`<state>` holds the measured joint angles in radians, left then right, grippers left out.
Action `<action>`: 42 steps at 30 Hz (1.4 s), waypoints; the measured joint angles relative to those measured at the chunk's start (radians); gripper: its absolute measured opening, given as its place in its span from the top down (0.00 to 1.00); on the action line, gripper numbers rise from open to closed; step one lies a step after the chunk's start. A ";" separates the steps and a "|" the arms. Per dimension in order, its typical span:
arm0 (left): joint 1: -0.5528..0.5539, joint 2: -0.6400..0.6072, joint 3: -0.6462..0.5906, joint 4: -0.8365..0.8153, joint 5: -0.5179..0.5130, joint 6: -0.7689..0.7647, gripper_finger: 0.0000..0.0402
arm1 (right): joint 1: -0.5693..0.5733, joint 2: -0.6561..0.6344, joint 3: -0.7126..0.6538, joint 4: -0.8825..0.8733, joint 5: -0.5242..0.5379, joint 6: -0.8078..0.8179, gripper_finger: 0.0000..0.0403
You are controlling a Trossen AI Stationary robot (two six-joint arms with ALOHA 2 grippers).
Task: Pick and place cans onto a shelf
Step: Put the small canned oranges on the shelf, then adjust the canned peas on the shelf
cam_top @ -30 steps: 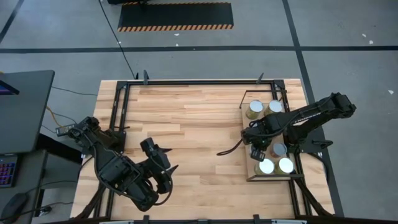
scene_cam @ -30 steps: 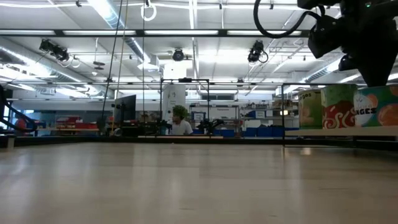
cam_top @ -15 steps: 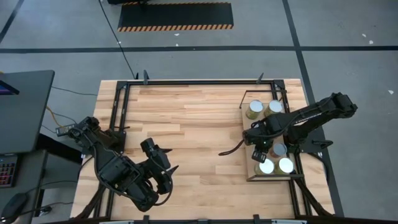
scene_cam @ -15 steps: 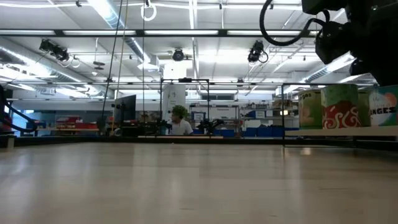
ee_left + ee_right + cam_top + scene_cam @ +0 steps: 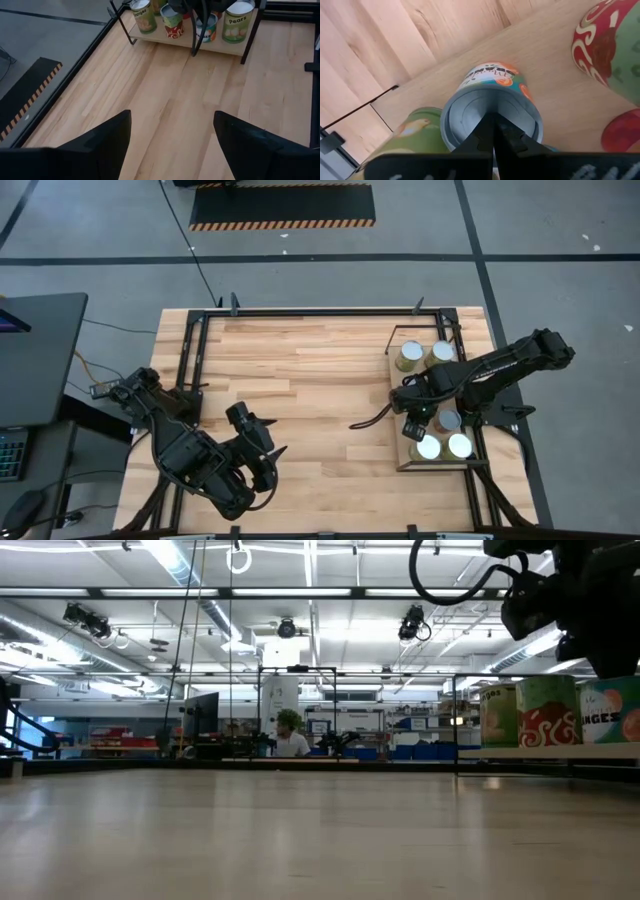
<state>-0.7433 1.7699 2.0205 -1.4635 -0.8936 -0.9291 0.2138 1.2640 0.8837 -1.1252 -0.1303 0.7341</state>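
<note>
The shelf point(image 5: 402, 405), light wood in a black frame, stands at the table's right with several cans on it. Two cans point(image 5: 409, 356) stand at its far end and two point(image 5: 430, 447) at its near end. My right gripper point(image 5: 414, 418) is shut and points down over the shelf's middle. Its tip point(image 5: 494, 131) is right above the blue-grey top of an orange-labelled can point(image 5: 490, 102), which stands upright on the shelf point(image 5: 545, 60). My left gripper point(image 5: 172, 145) is open and empty over the table's near left point(image 5: 262, 445). My right gripper's shut fingertips point(image 5: 487, 132) stand over the middle of the orange-labelled can's top point(image 5: 470, 107), coming from above and pointing down. I cannot tell whether they touch it. The can stands upright on the shelf.
Right next to the orange-labelled can stand a green pear-labelled can point(image 5: 415, 135) and a red-and-green can point(image 5: 610, 45). In the low view the cans point(image 5: 545, 710) stand in a row on the raised shelf point(image 5: 540, 752). A black frame point(image 5: 300, 311) runs along the table's edges. The middle of the tabletop point(image 5: 310, 380) is bare wood.
My right gripper has stayed over the shelf's middle. It sank a little.
</note>
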 joint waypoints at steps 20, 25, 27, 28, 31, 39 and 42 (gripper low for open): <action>0.000 0.000 0.000 0.000 -0.001 -0.002 0.28 | 0.066 0.001 0.321 -0.254 -0.108 0.031 0.98; 0.000 0.000 0.000 0.001 -0.021 -0.024 0.28 | 0.189 0.001 0.324 -0.242 -0.155 0.084 0.98; 0.000 0.000 0.000 0.002 -0.029 -0.029 0.28 | 0.234 0.001 0.301 -0.223 -0.145 0.100 0.98; 0.000 0.000 0.000 0.002 -0.030 -0.029 0.28 | 0.254 0.001 0.288 -0.205 -0.137 0.101 0.98; 0.001 0.000 0.000 0.002 -0.033 -0.029 0.28 | 0.296 0.001 0.251 -0.153 -0.125 0.101 0.98; 0.001 0.000 0.000 0.002 -0.042 -0.028 0.28 | 0.320 0.001 0.170 -0.104 -0.120 0.106 0.98; 0.001 0.000 0.000 0.002 -0.042 -0.028 0.28 | 0.308 0.000 0.158 -0.059 -0.126 0.105 0.98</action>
<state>-0.7425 1.7699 2.0205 -1.4613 -0.9352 -0.9569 0.5220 1.2640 1.0412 -1.1842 -0.2562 0.8391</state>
